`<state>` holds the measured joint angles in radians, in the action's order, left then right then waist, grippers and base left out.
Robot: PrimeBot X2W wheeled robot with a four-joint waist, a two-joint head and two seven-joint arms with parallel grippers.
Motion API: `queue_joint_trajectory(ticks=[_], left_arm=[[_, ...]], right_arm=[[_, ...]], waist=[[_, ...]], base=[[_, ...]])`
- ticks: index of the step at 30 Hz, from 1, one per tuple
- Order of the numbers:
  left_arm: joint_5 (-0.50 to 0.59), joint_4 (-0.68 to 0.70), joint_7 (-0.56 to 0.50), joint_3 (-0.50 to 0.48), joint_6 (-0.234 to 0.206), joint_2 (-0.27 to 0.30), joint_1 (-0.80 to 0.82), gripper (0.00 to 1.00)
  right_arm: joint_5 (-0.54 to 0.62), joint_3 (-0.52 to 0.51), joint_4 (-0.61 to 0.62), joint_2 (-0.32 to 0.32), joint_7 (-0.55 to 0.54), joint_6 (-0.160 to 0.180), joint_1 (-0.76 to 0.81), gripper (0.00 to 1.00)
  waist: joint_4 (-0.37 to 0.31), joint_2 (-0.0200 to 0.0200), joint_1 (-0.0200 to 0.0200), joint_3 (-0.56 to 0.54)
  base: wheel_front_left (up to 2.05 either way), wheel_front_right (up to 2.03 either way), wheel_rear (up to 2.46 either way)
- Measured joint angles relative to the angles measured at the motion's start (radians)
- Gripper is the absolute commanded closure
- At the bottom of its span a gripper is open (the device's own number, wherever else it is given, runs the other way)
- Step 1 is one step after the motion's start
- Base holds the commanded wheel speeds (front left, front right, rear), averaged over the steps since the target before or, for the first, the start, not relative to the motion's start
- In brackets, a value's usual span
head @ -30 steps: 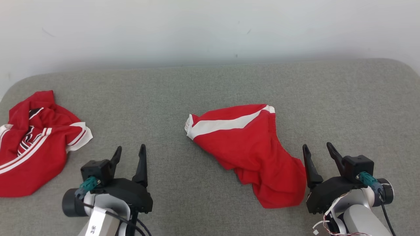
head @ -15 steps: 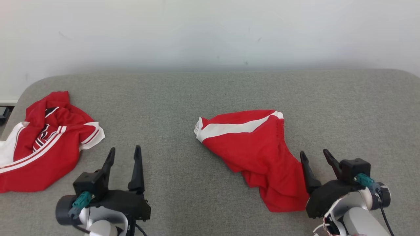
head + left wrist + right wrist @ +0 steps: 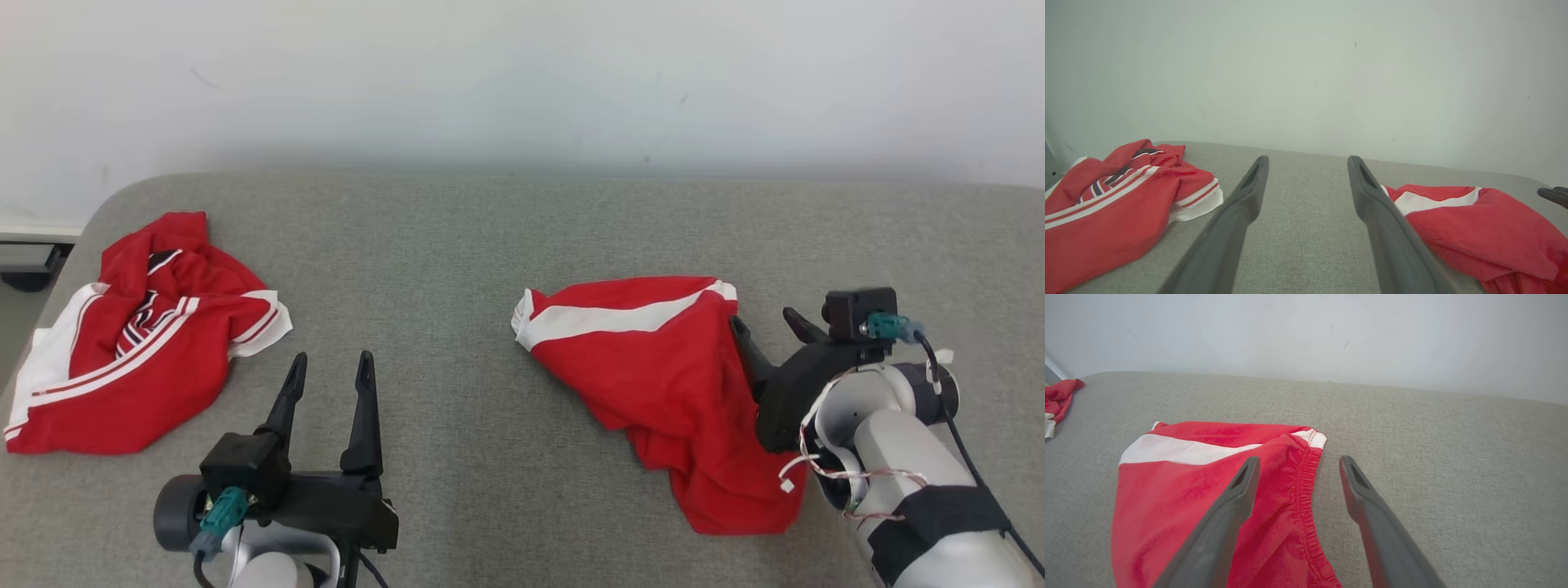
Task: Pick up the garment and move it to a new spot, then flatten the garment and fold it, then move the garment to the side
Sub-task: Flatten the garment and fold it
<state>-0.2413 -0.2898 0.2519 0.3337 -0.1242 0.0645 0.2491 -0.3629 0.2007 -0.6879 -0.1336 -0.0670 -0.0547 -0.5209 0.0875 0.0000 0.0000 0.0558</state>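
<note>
Right gripper (image 3: 763, 320) has its jaws spread and empty at the elastic waistband of the red shorts (image 3: 653, 384), right of centre, with the forearm angling in from the near right. It's hard to say whether the fingers touch cloth. Left gripper (image 3: 333, 359) gapes too, holding nothing and pointing far. A crumpled red jersey (image 3: 139, 343) sits left on the grey upholstered surface (image 3: 457, 245), white wall (image 3: 522, 73) beyond.

The garment (image 3: 653, 376), right of centre in the head view, is bright red with one broad white band near its upper edge and white trim at the corners. The second garment (image 3: 139, 351) at the left is also red, with thin white stripes, white borders and a black-and-white striped patch. The tabletop (image 3: 457, 261) is mottled grey weave, and the wall (image 3: 490, 73) is off-white. The left gripper (image 3: 333, 357) and right gripper (image 3: 762, 317) are black with teal plugs.
</note>
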Motion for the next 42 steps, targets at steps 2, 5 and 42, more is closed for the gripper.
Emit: queue_joint_trajectory(ticks=[2,5,42], left_arm=[[0.016,0.015,0.000,0.003,0.000,0.000,0.000,0.00],[0.023,0.025,0.000,0.006,0.000,-0.002,0.001,0.00],[0.031,0.092,-0.033,-0.028,0.000,-0.018,0.000,0.00]], right_arm=[[-0.002,0.000,-0.036,0.000,-0.025,-0.004,-0.029,0.00],[-0.005,0.003,-0.095,-0.001,-0.061,-0.007,-0.070,0.00],[-0.014,0.026,-0.298,0.003,0.032,-0.052,-0.272,1.00]], waist=[[0.010,0.0000,0.0001,0.003],[0.026,0.0000,0.0001,0.007],[0.040,0.0000,0.0001,0.051]], base=[[0.00,0.00,0.00],[0.00,0.00,0.00],[0.00,0.00,0.00]])
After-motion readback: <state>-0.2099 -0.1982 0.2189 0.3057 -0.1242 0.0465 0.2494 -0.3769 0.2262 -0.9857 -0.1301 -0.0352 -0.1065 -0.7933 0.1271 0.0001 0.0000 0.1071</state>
